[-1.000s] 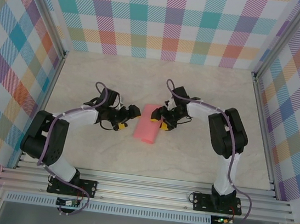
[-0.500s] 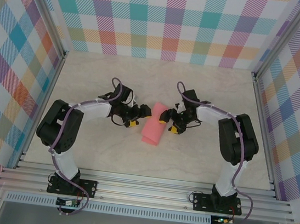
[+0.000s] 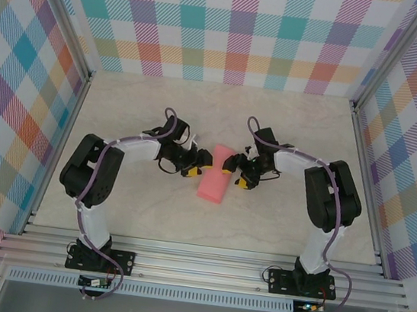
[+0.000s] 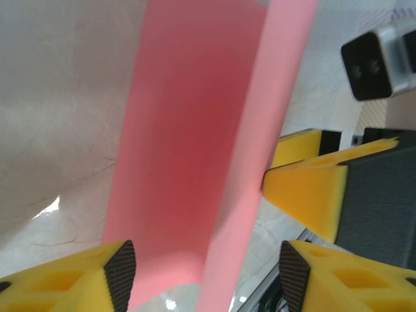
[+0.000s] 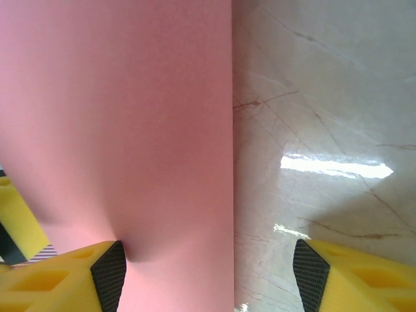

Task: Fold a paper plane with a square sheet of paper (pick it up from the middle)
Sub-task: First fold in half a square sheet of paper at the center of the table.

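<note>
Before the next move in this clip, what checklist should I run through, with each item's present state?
1. Pink sheet on the table, between both arms: ok.
2. Left pincer jaws apart, sheet between them: ok.
3. Right pincer jaws apart, sheet partly between them: ok.
4. Sheet lying flat: not ok, it is curled over.
5. Sheet firmly pinched: not ok, neither pincer is closed on it.

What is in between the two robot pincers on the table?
The pink square sheet of paper lies between the left pincer and the right pincer. The top view shows this best.
</note>
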You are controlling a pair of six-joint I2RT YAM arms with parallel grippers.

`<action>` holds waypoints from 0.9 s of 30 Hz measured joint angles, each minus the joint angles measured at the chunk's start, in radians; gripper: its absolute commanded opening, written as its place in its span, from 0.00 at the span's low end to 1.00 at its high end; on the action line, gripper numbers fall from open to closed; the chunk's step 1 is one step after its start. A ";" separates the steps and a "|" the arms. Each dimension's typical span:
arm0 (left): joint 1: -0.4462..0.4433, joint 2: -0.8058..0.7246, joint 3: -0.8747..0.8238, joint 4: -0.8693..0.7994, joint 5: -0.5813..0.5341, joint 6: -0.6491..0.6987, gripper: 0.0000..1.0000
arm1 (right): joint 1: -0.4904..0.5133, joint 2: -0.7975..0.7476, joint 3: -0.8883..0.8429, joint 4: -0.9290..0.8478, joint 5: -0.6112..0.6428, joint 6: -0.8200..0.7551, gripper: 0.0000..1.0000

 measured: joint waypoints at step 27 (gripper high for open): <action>-0.029 0.047 -0.068 0.263 0.058 -0.205 0.00 | -0.014 -0.327 -0.225 0.120 0.198 0.108 0.84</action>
